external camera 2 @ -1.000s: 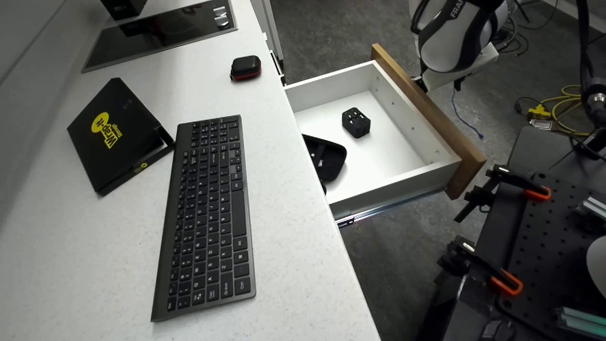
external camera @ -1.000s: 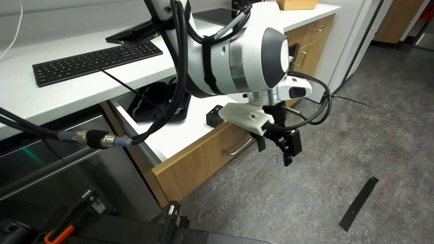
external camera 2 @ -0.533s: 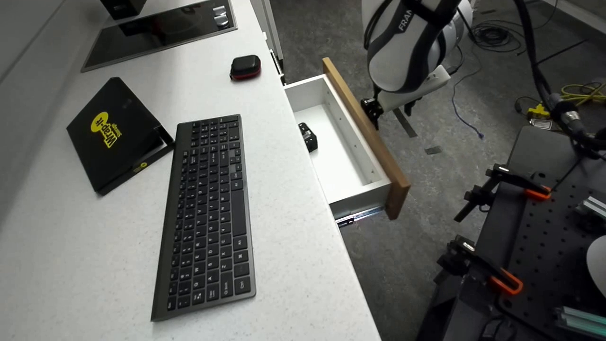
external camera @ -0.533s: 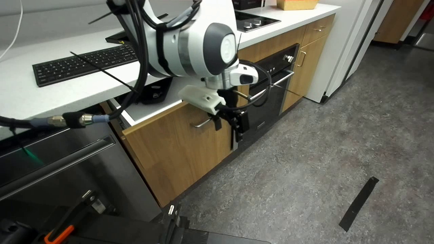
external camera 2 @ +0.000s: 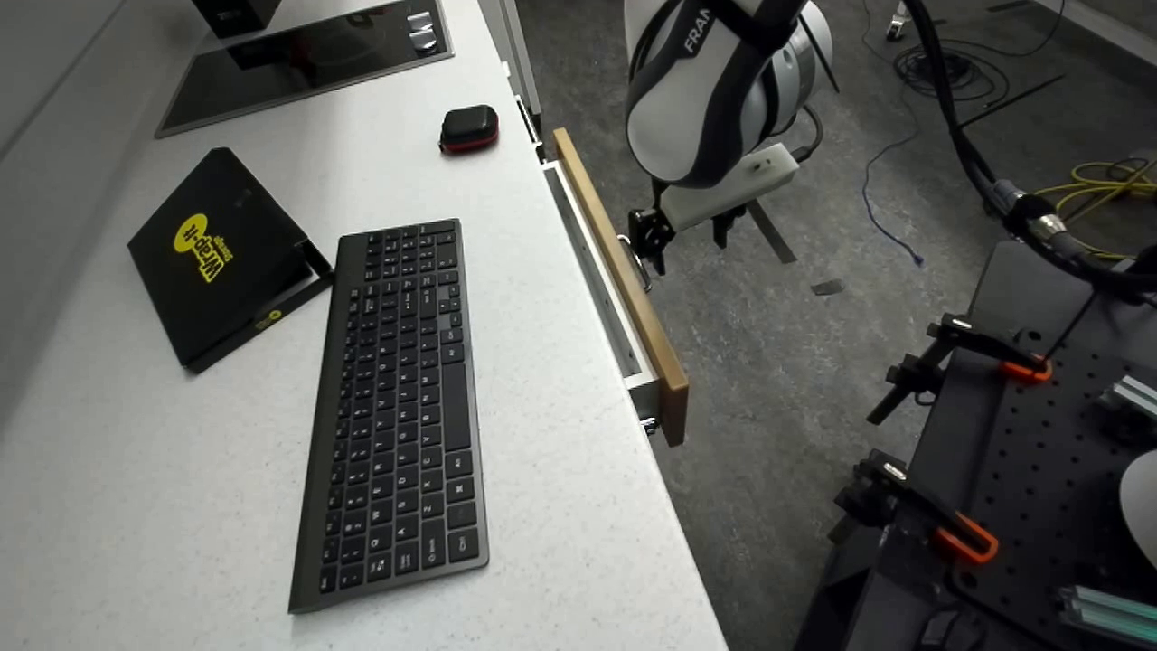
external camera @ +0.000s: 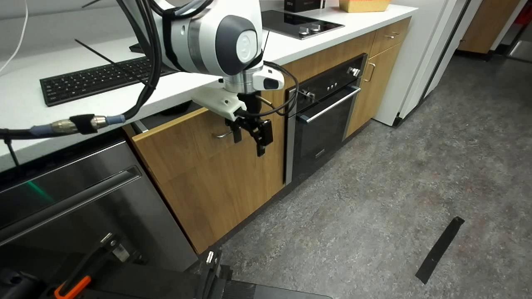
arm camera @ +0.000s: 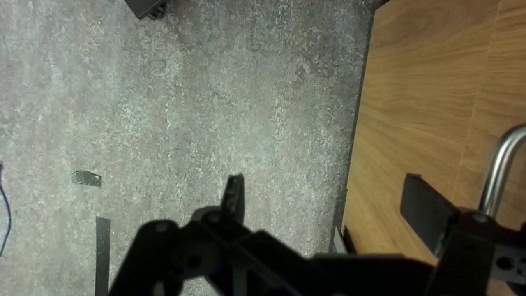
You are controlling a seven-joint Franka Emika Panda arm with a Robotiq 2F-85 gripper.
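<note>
Two black fingers (arm camera: 427,213) of the gripper (arm camera: 324,185) stand wide apart, with gray floor (arm camera: 287,123) and wooden cabinet front (arm camera: 419,102) visible between them in the wrist view. The steel handle (arm camera: 499,172) of the drawer (external camera 2: 653,348) lies outside this span, just beside one finger; contact between them cannot be judged. In both exterior views the drawer stands ajar beneath the countertop (external camera 2: 560,470), the gripper in front of its outer face; a keyboard (external camera 2: 398,407) lies on top, apart from the gripper.
</note>
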